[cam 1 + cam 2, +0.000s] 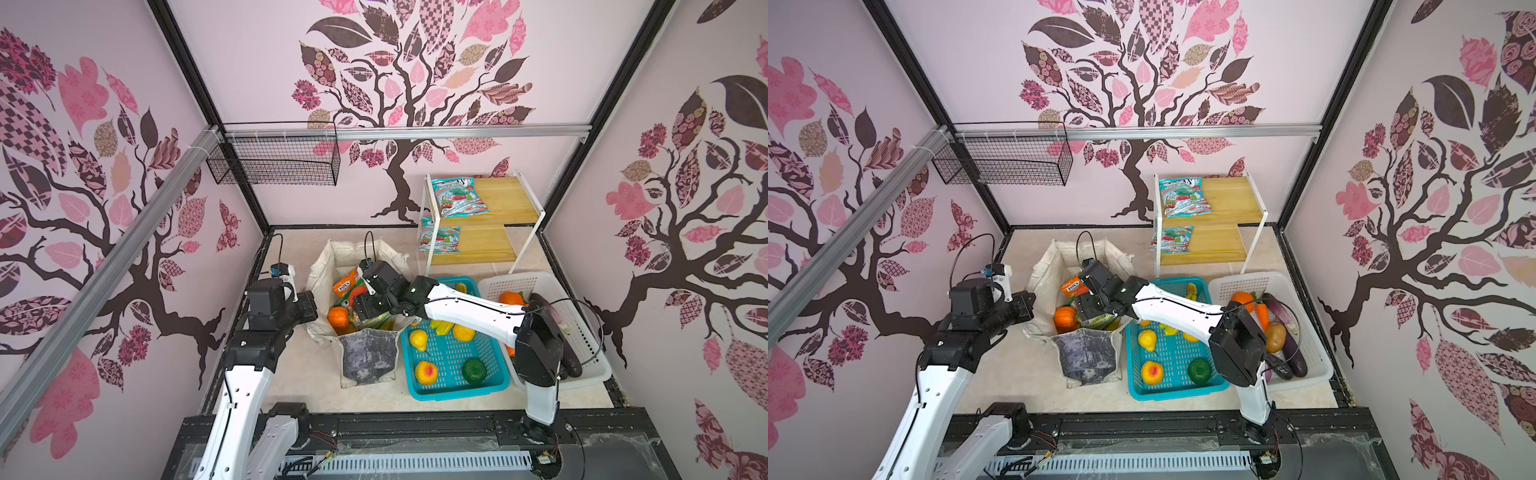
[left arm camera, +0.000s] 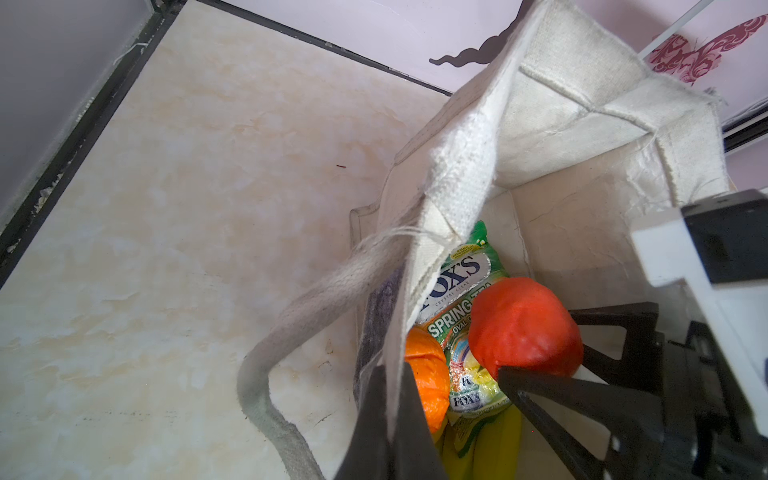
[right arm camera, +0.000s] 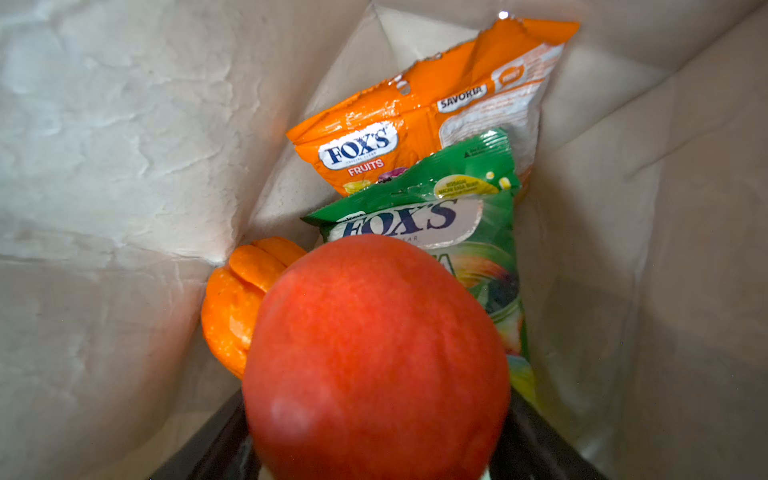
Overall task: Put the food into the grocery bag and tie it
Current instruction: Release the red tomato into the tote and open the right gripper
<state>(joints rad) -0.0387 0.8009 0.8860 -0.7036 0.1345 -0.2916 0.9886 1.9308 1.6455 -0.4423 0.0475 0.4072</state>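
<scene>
On the table (image 1: 299, 374) you are seeing a teal mesh basket (image 1: 457, 392) lying just beside a white mesh basket (image 1: 519, 284). The teal one is holding a peach (image 1: 426, 372), a green pepper (image 1: 473, 370) and a yellow lemon (image 1: 419, 339), while the white one is carrying dark aubergines (image 1: 1292, 349). Behind them a wooden shelf (image 1: 511, 199) is bearing teal sweet packets (image 1: 457, 197) on both tiers, and a black wire basket (image 1: 278, 162) is hanging from the rail (image 1: 415, 133).

Banana bunch (image 2: 496, 446) mostly hidden under green packet (image 2: 457, 299); red vegetable (image 3: 374, 353) seems blurred, cut by frame edge.
</scene>
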